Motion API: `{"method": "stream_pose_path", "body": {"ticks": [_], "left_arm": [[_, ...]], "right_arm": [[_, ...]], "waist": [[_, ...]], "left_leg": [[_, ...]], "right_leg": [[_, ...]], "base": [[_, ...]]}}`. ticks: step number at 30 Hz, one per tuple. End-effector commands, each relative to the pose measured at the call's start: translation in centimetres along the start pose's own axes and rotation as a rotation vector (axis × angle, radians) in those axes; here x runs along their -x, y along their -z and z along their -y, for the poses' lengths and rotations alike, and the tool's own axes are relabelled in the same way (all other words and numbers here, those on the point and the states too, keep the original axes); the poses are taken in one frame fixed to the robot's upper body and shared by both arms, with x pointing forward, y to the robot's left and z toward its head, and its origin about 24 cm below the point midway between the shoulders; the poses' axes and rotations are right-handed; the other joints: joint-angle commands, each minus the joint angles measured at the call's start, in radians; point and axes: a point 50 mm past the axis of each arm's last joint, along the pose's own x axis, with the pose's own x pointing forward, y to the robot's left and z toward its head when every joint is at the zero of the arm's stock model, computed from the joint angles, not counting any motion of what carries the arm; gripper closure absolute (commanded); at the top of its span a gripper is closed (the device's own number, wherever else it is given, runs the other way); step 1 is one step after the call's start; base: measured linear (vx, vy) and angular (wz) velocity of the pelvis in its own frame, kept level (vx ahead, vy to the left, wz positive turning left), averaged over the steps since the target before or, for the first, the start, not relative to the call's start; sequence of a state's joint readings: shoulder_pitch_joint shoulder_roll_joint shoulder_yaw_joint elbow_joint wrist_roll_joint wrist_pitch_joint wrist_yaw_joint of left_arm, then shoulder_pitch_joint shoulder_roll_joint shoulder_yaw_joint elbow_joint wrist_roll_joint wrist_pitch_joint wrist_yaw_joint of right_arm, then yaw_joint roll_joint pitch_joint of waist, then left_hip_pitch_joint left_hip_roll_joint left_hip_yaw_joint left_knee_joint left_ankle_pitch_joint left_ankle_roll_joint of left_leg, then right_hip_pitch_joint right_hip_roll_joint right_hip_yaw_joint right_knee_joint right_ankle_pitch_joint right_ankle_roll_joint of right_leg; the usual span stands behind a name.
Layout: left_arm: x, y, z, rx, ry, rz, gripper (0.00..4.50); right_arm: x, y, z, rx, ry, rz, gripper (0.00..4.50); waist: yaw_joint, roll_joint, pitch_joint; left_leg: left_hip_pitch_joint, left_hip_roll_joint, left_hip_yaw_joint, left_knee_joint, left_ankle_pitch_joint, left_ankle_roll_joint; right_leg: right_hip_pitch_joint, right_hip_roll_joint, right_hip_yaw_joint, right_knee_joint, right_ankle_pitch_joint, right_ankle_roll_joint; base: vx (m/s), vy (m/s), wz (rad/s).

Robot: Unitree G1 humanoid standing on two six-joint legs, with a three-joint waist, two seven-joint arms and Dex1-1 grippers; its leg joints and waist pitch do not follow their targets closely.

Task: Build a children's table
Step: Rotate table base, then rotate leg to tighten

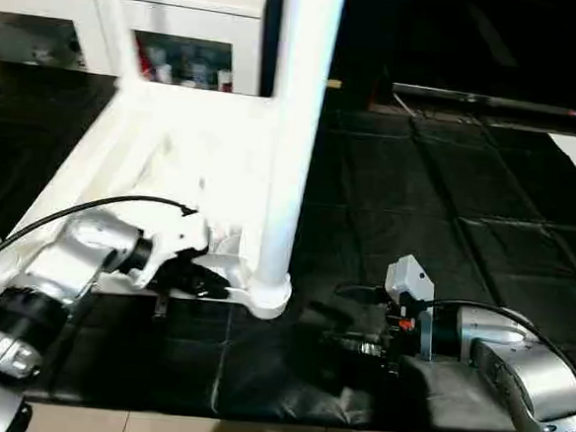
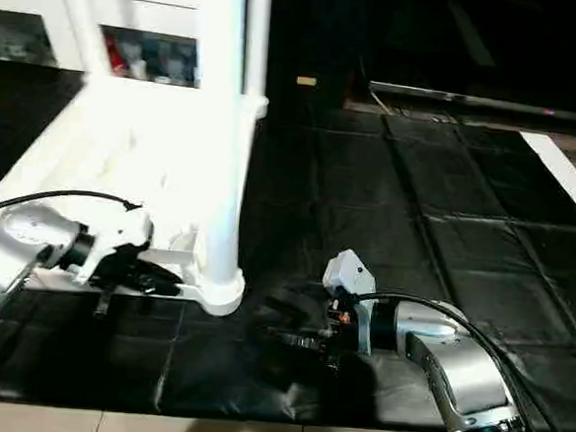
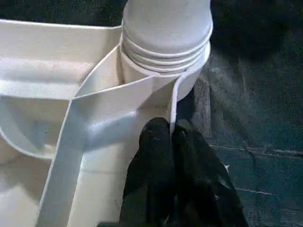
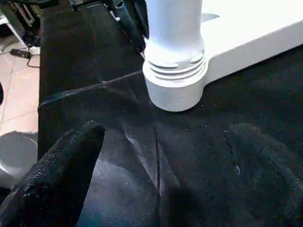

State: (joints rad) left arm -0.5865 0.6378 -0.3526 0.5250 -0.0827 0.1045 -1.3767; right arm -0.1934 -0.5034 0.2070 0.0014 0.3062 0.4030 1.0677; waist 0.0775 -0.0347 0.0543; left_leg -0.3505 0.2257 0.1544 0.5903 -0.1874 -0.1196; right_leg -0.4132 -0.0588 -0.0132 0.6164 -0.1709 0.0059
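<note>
1. Underneath everything, a creased black sheet covers the worktable, with pale floor tiles beyond its near edge.
2. Behind it stands a white cabinet [image 1: 197,32] with glass doors.
3. On the sheet's left half the white tabletop [image 1: 163,158] lies upside down, ribbed underside facing up.
4. One white leg [image 1: 296,128] stands upright in the near corner socket [image 1: 268,296], its ringed, flared end seated in the round collar; another leg [image 2: 258,36] rises at the far corner.
5. At the tabletop's near edge, the left gripper [image 3: 171,142] has its two black fingers pinched together on the thin rim wall just beside that socket.
6. Apart on the sheet, the right gripper [image 4: 161,156] stands spread wide and holds nothing, facing the socket from nearby.
</note>
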Motion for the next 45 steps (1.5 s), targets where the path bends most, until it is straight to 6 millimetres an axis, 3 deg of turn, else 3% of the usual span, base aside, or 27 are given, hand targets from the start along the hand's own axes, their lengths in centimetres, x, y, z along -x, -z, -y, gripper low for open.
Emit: {"method": "stream_pose_path", "body": {"ticks": [1, 9, 13, 17, 24, 25, 26, 30, 34, 41, 45], "left_arm": [[0.3, 0.4, -0.2, 0.011, -0.017, -0.029, 4.48], [-2.0, -0.6, 1.2, -0.068, 0.071, 0.021, 4.48], [-3.5, -0.5, 2.0, -0.093, 0.133, -0.001, 4.48], [-4.0, -0.6, 2.4, -0.106, 0.163, -0.005, 4.48], [-4.3, -1.1, 2.8, -0.143, 0.219, -0.023, 4.5], [-4.4, -1.2, 2.9, -0.154, 0.232, -0.03, 4.5], [-4.5, -1.2, 3.0, -0.164, 0.243, -0.037, 4.5], [-4.6, -1.3, 3.2, -0.173, 0.259, -0.043, 4.5], [-4.5, -1.4, 3.2, -0.174, 0.256, -0.043, 4.5], [-4.6, -1.3, 3.2, -0.174, 0.247, -0.049, 4.5], [-4.7, -1.4, 2.9, -0.17, 0.215, -0.051, 4.5]], "right_arm": [[0.1, -0.3, -0.1, 0.017, 0.0, 0.003, 0.0], [-0.4, -1.6, 1.3, 0.023, 0.056, 0.076, 0.0], [-1.4, -2.6, 0.8, 0.046, -0.051, 0.095, 0.0], [-2.3, -3.1, 0.8, 0.079, -0.102, 0.126, 0.0], [-3.3, -3.7, 1.1, 0.071, -0.234, 0.127, 0.55], [-3.4, -3.7, 1.3, 0.069, -0.245, 0.121, 0.55], [-3.6, -3.7, 1.4, 0.064, -0.253, 0.116, 0.63], [-4.0, -3.5, 1.9, 0.073, -0.272, 0.079, 0.97], [-4.1, -3.4, 2.1, 0.068, -0.293, 0.061, 1.29], [-4.2, -3.2, 2.3, 0.058, -0.331, 0.049, 1.97], [-4.2, -3.1, 2.3, 0.047, -0.344, 0.048, 2.23]], "waist": [[0.004, 0.023, -0.064], [0.005, 0.025, -0.064], [0.013, 0.026, -0.069], [0.014, 0.027, -0.069], [0.013, 0.029, -0.07], [0.017, 0.018, -0.07], [0.017, 0.016, -0.069], [0.024, 0.024, -0.07], [0.029, 0.02, -0.069], [0.03, 0.023, -0.071], [0.03, 0.018, -0.069]], "left_leg": [[0.001, -0.011, 0.016, -0.073, -0.252, -0.021], [0.006, -0.007, 0.016, -0.074, -0.27, -0.026], [0.005, -0.008, 0.019, -0.07, -0.225, -0.007], [0.003, -0.009, 0.019, -0.07, -0.229, -0.009], [0.004, -0.008, 0.017, -0.073, -0.247, -0.009], [0.004, -0.007, 0.018, -0.072, -0.232, -0.002], [0.003, -0.007, 0.019, -0.072, -0.228, 0.0], [0.006, -0.006, 0.02, -0.072, -0.228, -0.004], [0.005, -0.007, 0.021, -0.072, -0.235, -0.008], [0.004, -0.007, 0.02, -0.072, -0.225, -0.005], [0.004, -0.007, 0.021, -0.073, -0.233, -0.002]], "right_leg": [[0.055, -0.043, 0.018, -0.065, -0.187, -0.221], [0.05, -0.044, 0.018, -0.065, -0.206, -0.224], [0.053, -0.042, 0.017, -0.057, -0.113, -0.241], [0.054, -0.044, 0.018, -0.059, -0.146, -0.233], [0.053, -0.045, 0.016, -0.061, -0.178, -0.234], [0.052, -0.047, 0.017, -0.058, -0.17, -0.238], [0.052, -0.047, 0.017, -0.06, -0.17, -0.237], [0.05, -0.047, 0.017, -0.06, -0.17, -0.237], [0.051, -0.047, 0.017, -0.061, -0.187, -0.231], [0.051, -0.045, 0.015, -0.059, -0.165, -0.236], [0.051, -0.046, 0.016, -0.062, -0.194, -0.231]], "base": [[0.0, 0.0, 0.0], [0.0, 0.0, 0.0], [0.0, 0.0, 0.0], [0.0, 0.0, 0.0], [0.0, 0.0, 0.0], [0.0, 0.0, 0.0], [0.0, 0.0, 0.0], [0.0, 0.0, 0.0], [0.0, 0.0, 0.0], [0.0, 0.0, 0.0], [0.0, 0.0, 0.0]]}}
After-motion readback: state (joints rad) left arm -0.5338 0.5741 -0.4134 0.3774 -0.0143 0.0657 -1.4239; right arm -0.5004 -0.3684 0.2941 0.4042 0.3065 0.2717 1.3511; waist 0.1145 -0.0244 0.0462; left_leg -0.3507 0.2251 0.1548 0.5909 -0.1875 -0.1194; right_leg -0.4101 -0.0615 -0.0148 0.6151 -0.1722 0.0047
